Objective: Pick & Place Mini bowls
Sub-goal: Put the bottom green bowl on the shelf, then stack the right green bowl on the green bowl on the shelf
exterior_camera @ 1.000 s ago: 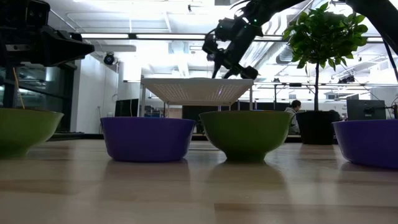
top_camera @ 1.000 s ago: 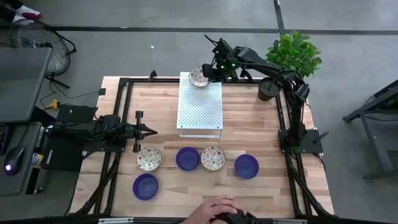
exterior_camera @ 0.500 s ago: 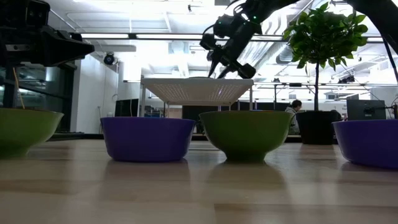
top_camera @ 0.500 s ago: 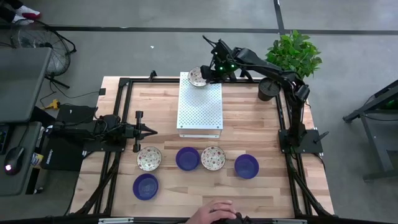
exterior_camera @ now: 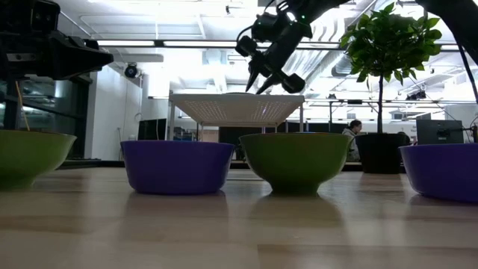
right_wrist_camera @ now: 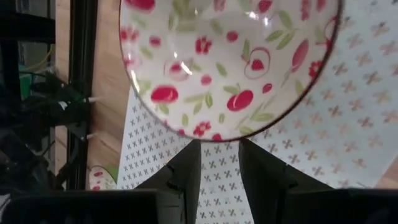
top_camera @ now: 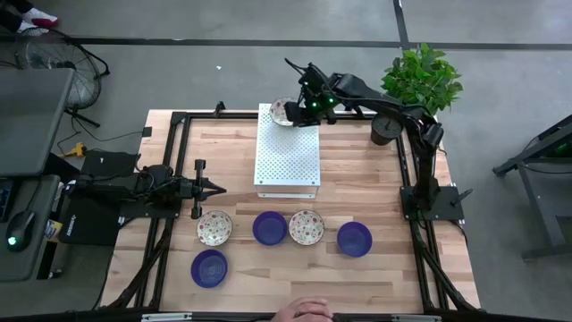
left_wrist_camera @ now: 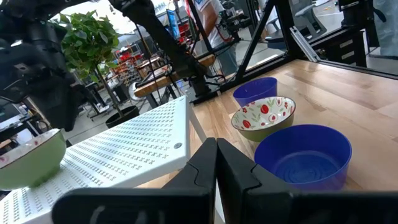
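One floral bowl (top_camera: 281,112) sits on white rack's (top_camera: 288,156) far edge; right gripper (top_camera: 298,101) just above it, fingers apart. Left gripper (top_camera: 217,188) closed beside rack.

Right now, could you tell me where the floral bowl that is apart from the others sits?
In the high view, the white floral bowl sits on the far corner of the white perforated platform, beside the right gripper.

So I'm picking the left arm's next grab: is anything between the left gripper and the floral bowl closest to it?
Nothing visible. The left gripper points along bare table, and the nearest floral bowl sits just beside it with no object between.
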`<state>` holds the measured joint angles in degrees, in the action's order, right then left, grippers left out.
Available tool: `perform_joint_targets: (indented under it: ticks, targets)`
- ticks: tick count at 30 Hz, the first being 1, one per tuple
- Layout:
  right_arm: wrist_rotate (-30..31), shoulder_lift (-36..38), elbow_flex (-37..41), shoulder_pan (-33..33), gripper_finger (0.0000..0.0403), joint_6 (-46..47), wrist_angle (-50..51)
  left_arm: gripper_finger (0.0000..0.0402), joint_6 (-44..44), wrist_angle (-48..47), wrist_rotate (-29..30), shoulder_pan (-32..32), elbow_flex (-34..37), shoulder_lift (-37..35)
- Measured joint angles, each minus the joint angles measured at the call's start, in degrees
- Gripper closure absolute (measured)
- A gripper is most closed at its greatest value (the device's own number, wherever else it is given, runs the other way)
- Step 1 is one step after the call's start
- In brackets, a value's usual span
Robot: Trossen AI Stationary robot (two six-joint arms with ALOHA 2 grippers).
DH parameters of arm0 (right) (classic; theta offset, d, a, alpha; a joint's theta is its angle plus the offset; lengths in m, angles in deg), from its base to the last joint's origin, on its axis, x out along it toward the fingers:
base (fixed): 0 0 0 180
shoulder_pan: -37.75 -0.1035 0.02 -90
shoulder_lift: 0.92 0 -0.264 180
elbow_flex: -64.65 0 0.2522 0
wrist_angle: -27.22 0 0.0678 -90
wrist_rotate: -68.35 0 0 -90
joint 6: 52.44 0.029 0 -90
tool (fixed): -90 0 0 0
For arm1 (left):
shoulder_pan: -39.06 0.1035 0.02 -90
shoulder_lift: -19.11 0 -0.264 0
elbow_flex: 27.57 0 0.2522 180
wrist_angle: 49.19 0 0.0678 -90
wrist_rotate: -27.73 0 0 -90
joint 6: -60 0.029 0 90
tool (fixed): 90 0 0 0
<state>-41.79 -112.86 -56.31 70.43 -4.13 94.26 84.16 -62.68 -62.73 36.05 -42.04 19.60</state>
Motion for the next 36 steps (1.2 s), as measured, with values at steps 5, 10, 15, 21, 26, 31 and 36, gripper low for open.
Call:
perform_joint_targets:
  ticks: [5, 10, 15, 21, 26, 31, 36]
  targets:
    - [0.0, 0.1, 0.0, -0.7, 0.0306, 0.0, 0.7, 0.0401, 0.0, 0.0, 0.0, 0.0, 0.0, 0.0]
    - [0.8, 1.5, 0.0, -1.1, 0.0306, -0.2, 0.3, 0.0401, 0.0, 0.0, 0.0, 0.0, 0.0, 0.0]
    - [2.8, 4.5, 0.0, -3.0, 0.0306, -2.9, 0.5, 0.0401, 0.0, 0.0, 0.0, 0.0, 0.0, 0.0]
    - [3.3, 8.5, 0.0, -7.6, 0.0306, -14.0, 2.6, 0.0401, 0.0, 0.0, 0.0, 0.0, 0.0, 0.0]
    - [4.2, 11.7, 0.0, -12.8, 0.0306, -23.5, 9.5, 0.0401, 0.0, 0.0, 0.0, 0.0, 0.0, 0.0]
    - [10.3, 13.4, 0.0, -18.5, 0.0306, -22.3, 19.6, 0.0401, 0.0, 0.0, 0.0, 0.0, 0.0, 0.0]
    - [14.9, 13.8, 0.0, -23.8, 0.0306, -19.1, 29.0, 0.0401, 0.0, 0.0, 0.0, 0.0, 0.0, 0.0]
